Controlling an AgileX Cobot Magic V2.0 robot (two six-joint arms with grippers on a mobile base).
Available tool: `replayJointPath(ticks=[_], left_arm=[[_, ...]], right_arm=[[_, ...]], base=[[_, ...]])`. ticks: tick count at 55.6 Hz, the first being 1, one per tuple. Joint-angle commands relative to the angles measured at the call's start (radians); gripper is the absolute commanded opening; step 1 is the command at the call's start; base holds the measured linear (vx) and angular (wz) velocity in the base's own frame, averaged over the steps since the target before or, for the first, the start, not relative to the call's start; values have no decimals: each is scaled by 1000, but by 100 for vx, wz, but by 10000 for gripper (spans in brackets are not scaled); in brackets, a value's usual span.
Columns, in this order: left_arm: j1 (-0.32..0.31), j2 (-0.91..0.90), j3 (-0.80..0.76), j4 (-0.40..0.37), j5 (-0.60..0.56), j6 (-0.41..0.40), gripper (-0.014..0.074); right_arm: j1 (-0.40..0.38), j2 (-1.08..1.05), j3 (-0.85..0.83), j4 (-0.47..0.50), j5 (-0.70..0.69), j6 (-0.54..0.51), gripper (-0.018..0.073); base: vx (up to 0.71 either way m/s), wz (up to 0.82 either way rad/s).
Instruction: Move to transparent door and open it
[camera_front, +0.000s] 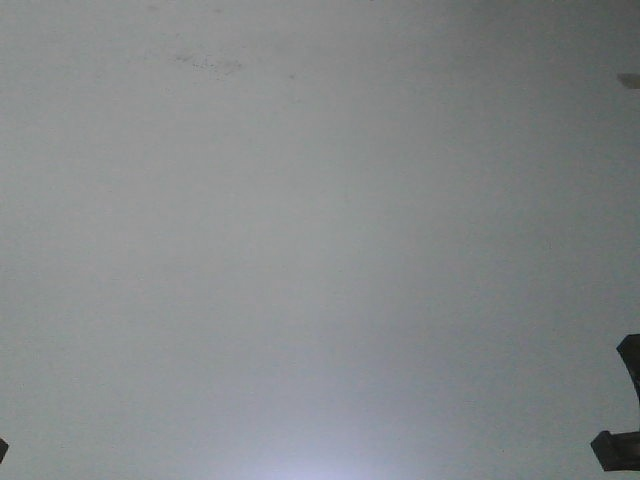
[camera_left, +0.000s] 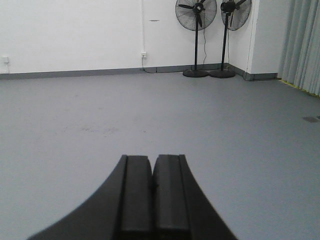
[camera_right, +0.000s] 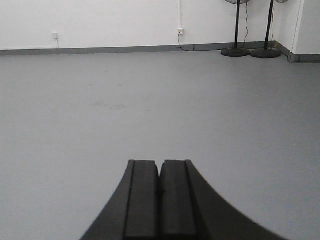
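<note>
The transparent door is out of view in all three views. My left gripper is shut and empty, its two black fingers pressed together and held level above the grey floor. My right gripper is also shut and empty, pointing over the same grey floor. In the front view only grey floor shows, with a dark piece of the robot at the lower right edge.
Two black pedestal fans stand by the far white wall; their bases show in the right wrist view. Grey curtains hang at the right. A wall socket with a cable sits near the fans.
</note>
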Motion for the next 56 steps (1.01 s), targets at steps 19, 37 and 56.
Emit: replayJointPath(ticks=[19, 37, 56], left_arm=[[-3, -12, -20, -3, -84, -7, 3], [-3, -12, -20, -3, -84, -7, 3], [-3, -12, -20, -3, -84, -7, 3]], right_arm=[[-6, -15, 2, -7, -85, -1, -1], [-6, -15, 2, -7, -85, -1, -1], [-8, -15, 2, -7, -85, -1, -1]], base=[[2, 5], [9, 7], [20, -5]])
